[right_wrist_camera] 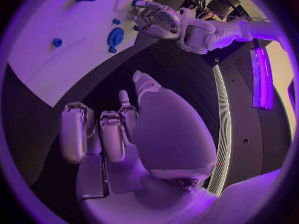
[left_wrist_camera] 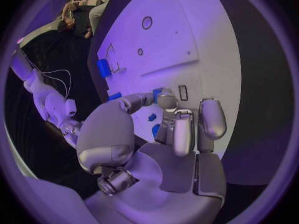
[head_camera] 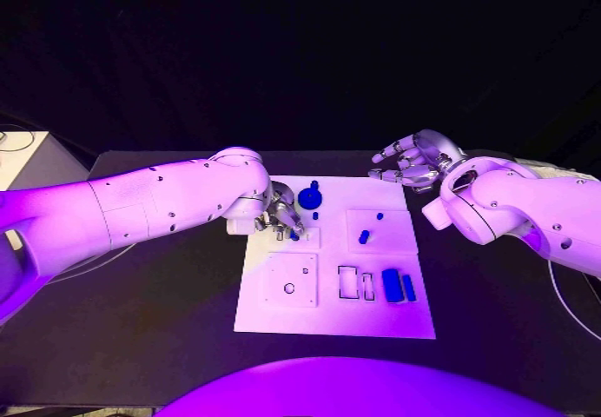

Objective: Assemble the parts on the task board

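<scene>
Black table (head_camera: pixel 150 313), dark room behind, pale cabinet (head_camera: pixel 23 156) perhaps at left, purple light

Board layout, your head view
Task board (head_camera: pixel 282 317) mid-table; disc part (head_camera: pixel 309 196) at its far edge, two upright parts (head_camera: pixel 399 285) near right, left hand (head_camera: pixel 278 215) over its left-centre.

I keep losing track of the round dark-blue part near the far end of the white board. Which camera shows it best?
The head view: the round dark-blue part lies unobstructed on the white task board, beside the left hand. The right wrist view also shows it, larger but at a slant. In the left wrist view I cannot pick it out.
</scene>
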`<state>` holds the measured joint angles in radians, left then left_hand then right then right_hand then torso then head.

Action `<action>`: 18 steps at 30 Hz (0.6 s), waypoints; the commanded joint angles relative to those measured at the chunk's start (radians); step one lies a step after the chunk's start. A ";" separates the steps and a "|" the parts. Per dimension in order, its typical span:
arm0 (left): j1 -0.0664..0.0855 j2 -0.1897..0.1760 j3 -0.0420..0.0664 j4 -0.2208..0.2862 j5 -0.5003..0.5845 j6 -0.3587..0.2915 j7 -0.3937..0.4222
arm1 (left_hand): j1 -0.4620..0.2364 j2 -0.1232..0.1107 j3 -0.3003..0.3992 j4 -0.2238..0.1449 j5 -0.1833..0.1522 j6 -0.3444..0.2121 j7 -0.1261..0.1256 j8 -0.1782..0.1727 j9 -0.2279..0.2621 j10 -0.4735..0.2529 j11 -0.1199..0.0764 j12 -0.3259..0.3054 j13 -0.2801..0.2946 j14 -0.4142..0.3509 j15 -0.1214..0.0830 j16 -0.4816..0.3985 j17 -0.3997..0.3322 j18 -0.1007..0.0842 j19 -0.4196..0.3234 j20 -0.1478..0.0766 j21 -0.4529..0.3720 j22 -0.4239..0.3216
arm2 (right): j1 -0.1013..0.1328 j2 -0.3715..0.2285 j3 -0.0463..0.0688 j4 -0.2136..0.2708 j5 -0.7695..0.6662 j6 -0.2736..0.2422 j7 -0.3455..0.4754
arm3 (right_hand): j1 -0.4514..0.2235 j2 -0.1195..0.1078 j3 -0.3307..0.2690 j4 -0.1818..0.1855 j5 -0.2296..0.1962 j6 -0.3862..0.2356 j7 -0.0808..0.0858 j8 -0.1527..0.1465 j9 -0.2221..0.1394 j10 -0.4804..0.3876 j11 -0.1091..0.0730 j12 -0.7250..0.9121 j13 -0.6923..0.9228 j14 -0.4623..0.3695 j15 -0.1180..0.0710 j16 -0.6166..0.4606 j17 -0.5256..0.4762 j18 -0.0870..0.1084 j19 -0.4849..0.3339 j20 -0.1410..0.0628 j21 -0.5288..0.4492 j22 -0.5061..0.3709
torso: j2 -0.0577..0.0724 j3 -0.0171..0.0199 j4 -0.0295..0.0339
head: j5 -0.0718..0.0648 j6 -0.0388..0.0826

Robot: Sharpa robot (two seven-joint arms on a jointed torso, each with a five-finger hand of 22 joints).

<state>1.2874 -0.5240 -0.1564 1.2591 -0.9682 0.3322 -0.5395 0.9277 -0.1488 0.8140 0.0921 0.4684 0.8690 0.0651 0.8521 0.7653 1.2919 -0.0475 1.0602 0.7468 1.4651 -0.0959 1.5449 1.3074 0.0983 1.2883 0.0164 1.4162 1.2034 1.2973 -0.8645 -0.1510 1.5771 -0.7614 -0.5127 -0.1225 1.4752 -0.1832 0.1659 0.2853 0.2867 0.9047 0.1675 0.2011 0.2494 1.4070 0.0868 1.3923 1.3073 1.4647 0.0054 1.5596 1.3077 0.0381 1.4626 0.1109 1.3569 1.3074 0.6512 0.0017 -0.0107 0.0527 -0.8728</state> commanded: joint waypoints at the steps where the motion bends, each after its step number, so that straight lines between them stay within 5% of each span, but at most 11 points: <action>1: -0.002 0.004 -0.004 0.001 -0.009 0.032 0.000 | 0.017 0.018 0.165 -0.172 0.005 0.048 -0.048 0.004 0.000 0.003 -0.006 0.005 0.000 0.094 -0.008 0.005 0.219 -0.013 0.005 -0.001 0.002 0.001 | -0.001 0.000 0.000 0.000 -0.006 0.009 0.003 | -0.011 0.002 0.006 -0.001 0.006 -0.009 0.002 0.005 -0.001 -0.008 -0.002 -0.005 0.092 0.096 0.005 -0.004 0.229 0.014 -0.003 0.003 -0.003 0.127 | 0.001 -0.0002 0.0001 | 0.000 0.000; 18: -0.003 0.013 -0.015 -0.004 -0.002 0.013 -0.002 | 0.005 0.012 0.154 -0.172 0.005 0.053 -0.048 0.006 0.004 0.008 -0.005 0.008 0.000 0.095 -0.007 0.007 0.223 -0.014 0.005 0.000 0.002 0.003 | -0.002 -0.001 0.000 0.001 -0.006 0.009 0.004 | -0.011 0.002 0.006 -0.001 0.006 -0.009 0.002 0.005 -0.001 -0.008 -0.002 -0.005 0.092 0.096 0.005 -0.004 0.229 0.014 -0.003 0.003 -0.003 0.127 | 0.000 -0.0004 -0.0009 | 0.000 0.000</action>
<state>1.2920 -0.5169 -0.1649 1.2546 -0.9726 0.3317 -0.5398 0.9278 -0.1489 0.8084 0.0865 0.4682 0.8691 0.0651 0.8519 0.7667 1.2946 -0.0494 1.0650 0.7457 1.4651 -0.0959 1.5488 1.3074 0.0985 1.2882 0.0163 1.4162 1.2059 1.2963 -0.8652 -0.1510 1.5776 -0.7614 -0.5123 -0.1225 1.4752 -0.1832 0.1659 0.2853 0.2867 0.9047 0.1674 0.2011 0.2495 1.4070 0.0868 1.3923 1.3073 1.4646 0.0054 1.5596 1.3075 0.0380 1.4627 0.1109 1.3569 1.3081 0.6516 0.0012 -0.0111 0.0534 -0.8728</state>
